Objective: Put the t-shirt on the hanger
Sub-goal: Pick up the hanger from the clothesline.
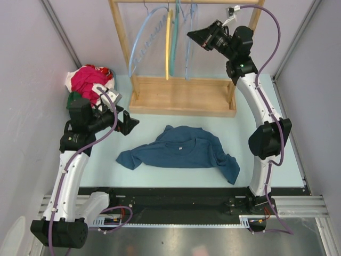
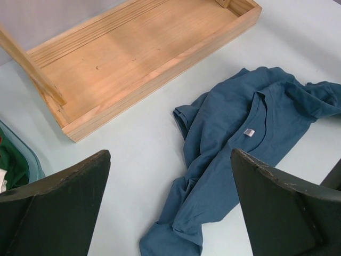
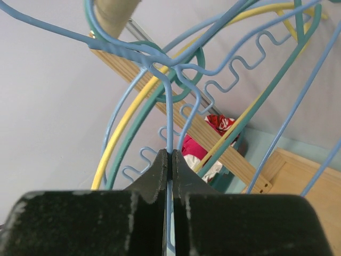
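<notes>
The right pincer is pressed together on a thin wire of the hanger, just under its twisted neck. The hanger hangs among other hangers from the rail. I judge it light and stiff but springy, with a slick wire. Pinched on a single strand it may swivel, so a hold close to the neck, as here, suits best, and the hook must lift clear of the rail.

The left pincer stands wide apart, holding nothing, above the worktop just beside the shirt. The shirt lies crumpled on the worktop in front of the rack's tray, with its collar showing. It looks soft, limp and light, and the collar or a shoulder seam seems the best place to take hold.
</notes>
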Tool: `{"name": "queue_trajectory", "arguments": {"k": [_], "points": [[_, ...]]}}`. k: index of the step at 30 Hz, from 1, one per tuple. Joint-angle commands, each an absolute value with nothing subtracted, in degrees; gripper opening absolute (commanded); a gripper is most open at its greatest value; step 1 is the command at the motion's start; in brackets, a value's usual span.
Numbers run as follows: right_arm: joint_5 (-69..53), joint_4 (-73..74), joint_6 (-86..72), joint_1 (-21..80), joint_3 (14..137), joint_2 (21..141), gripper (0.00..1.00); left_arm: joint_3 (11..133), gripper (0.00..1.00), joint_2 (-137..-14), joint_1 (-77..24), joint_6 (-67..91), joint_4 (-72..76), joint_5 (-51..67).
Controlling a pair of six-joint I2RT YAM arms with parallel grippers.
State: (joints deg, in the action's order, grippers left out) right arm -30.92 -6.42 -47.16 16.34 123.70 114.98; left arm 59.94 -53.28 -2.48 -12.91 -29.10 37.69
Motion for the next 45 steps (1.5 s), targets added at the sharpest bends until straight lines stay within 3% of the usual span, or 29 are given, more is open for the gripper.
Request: {"name": "queue_trajectory", "arguments": {"k": [1,24,45], "points": [[-32.87,-12.92,-51.84,15.82,122.52,110.57,0.0,60.82,1.0,-53.44,-2.11,-11.51,-27.42,38.23],[-32.96,-21.71,-56.69,13.89,116.63,107.05,0.0,60.29,1.0,-54.14,-2.11,-12.39,-27.33,38.5],[-35.77,-20.39,-57.92,13.09,111.01,105.03,0.0,60.38,1.0,-54.32,-2.11,-13.01,-27.69,38.41]]}}
